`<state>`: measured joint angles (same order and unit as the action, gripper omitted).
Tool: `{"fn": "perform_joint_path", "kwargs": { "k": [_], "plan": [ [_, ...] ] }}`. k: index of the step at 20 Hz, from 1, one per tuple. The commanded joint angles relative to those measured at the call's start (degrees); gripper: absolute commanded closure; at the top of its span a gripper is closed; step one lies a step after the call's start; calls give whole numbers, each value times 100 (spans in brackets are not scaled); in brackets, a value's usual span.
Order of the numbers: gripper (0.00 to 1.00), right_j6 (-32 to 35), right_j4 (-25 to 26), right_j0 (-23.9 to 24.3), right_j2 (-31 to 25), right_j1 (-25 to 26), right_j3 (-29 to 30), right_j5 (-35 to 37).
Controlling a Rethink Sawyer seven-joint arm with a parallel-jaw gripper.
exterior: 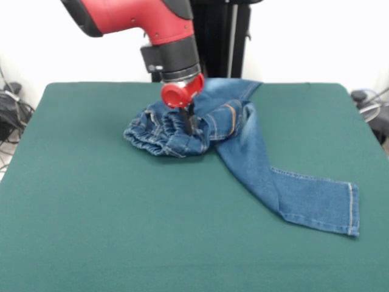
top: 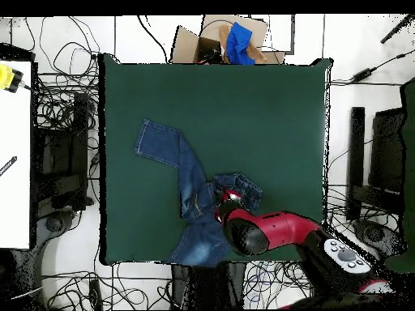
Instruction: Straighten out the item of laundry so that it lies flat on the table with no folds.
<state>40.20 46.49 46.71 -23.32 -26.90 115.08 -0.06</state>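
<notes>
Covering one wide desk (exterior: pixel 91 231), dark green cloth, white wall behind, cables on the floor, one pair of jeans (exterior: pixel 243 152) bunched mid-desk, one leg outstretched, one arm's fingers (exterior: pixel 190 125) clamped on bunched waistband.

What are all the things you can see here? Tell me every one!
jeans: one pair, blue denim with orange stitching, crumpled in the middle of the table, one leg stretched out flat
table: one, dark green cloth top, under the jeans
cardboard box: one, brown, on the floor past the table's top edge in the overhead view
blue cloth: one, bright blue, lying on the box
cables: many, black, tangled on the white floor around the table
arm: one, red and black, reaching over the jeans
gripper: one, with a red fitting above it, down in the bunched waistband
</notes>
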Motion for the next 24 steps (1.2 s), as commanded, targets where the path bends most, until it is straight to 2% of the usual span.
{"fn": "perform_joint_path", "kwargs": {
  "k": [1,10,19,24],
  "plan": [
    [100,1930,-826,-1057,398,-309,94,-247],
    [100,2039,-1293,-1491,734,-420,360,-620],
    [100,1866,-1414,-1424,847,-231,359,-709],
    [100,1897,-1646,-1538,838,-633,579,-488]
  ]
}}
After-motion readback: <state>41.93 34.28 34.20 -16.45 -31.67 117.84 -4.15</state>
